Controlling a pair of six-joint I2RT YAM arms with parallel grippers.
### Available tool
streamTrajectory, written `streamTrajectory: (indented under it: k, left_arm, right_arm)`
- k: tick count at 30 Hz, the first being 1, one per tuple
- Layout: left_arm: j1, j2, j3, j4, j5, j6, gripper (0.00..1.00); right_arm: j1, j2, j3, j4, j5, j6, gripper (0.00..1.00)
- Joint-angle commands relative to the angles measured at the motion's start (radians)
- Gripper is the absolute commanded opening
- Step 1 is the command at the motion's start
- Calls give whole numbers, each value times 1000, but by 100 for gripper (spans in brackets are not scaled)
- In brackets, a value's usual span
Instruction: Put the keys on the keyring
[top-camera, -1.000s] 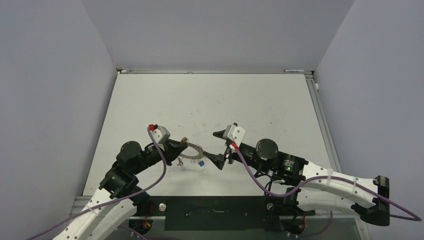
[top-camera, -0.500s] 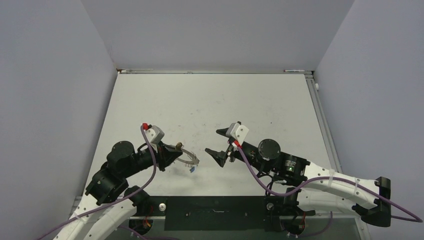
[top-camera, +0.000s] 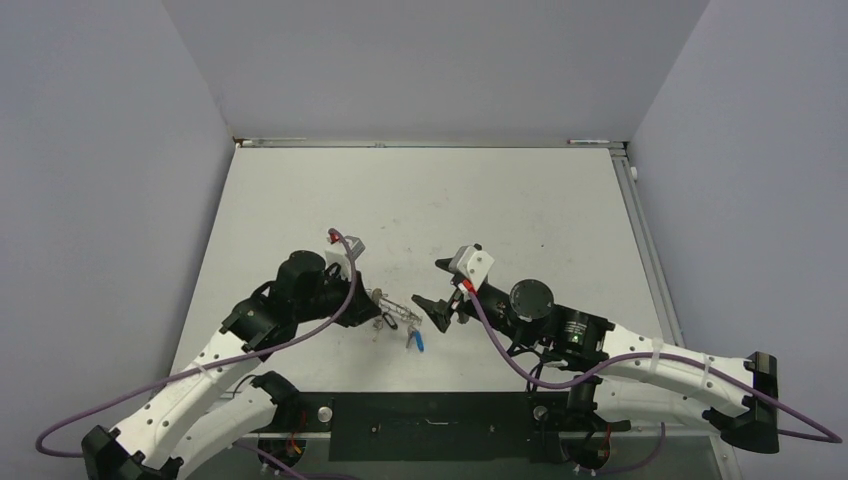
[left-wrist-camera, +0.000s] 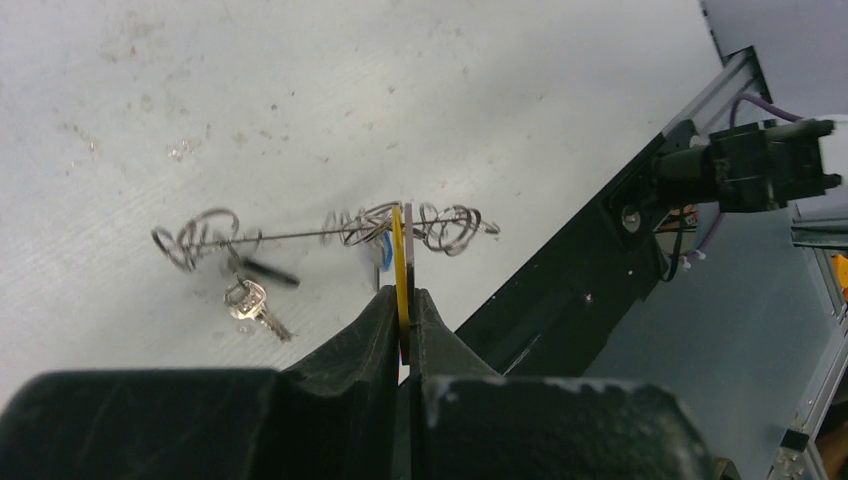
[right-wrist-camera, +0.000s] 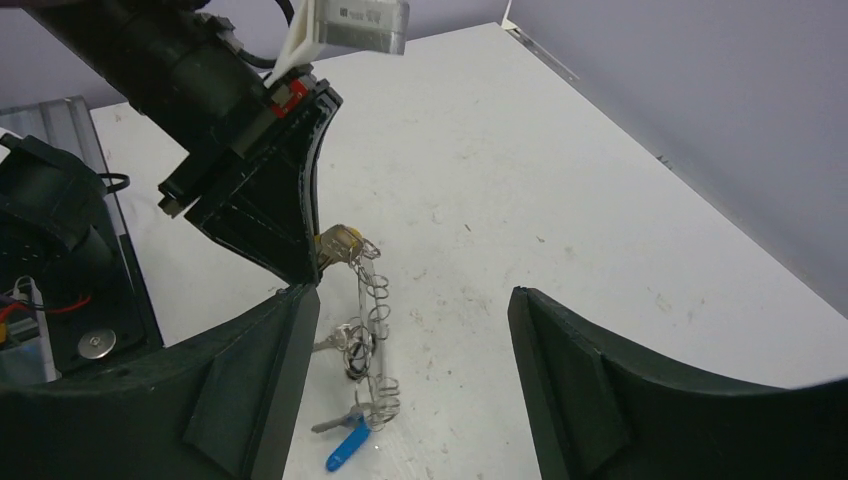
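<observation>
Yellow-headed key (left-wrist-camera: 401, 262) is clamped edge-on in my left tool (left-wrist-camera: 403, 300), touching the keyring (left-wrist-camera: 300, 235) wire. Blue key (right-wrist-camera: 345, 447) and silver key (left-wrist-camera: 255, 305) sit at the keyring, apparently threaded. Right tool (right-wrist-camera: 410, 295) is spread, empty, just beside the keyring. Step: threading the last key, I think. Next: brace the keyring, feed the wire end through.

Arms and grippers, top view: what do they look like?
The left arm and right arm have white lower links and black motor joints. A purple cable runs along each. Each wrist carries a white camera block with a red plug. The left gripper and right gripper are black, with wedge-shaped fingers.
</observation>
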Motion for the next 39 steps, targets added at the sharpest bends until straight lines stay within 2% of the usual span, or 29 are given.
streamTrajectory:
  k: [1,12,21,28,34,39]
  left_arm:
    - [-7,39,-19,97,-60,-83,0]
    - [-9,226,28,163,-115,-65,0]
    - [9,404,193,156,-151,-19,0]
    - [18,482,307,149,-156,-4,0]
    - [18,468,326,110,-148,-1,0]
    - [15,345,273,76,-118,-18,0]
  right_arm:
    - [-11,-30,-10,24,44,9,71]
    - [-20,-48,-35,26,71,1,71]
    - [-30,-36,-52,58,85,0,71]
    - [-41,-50,-53,59,106,5,71]
    - [-46,-54,-55,56,141,8,70]
    - [-75,-30,-84,98,323,80,68]
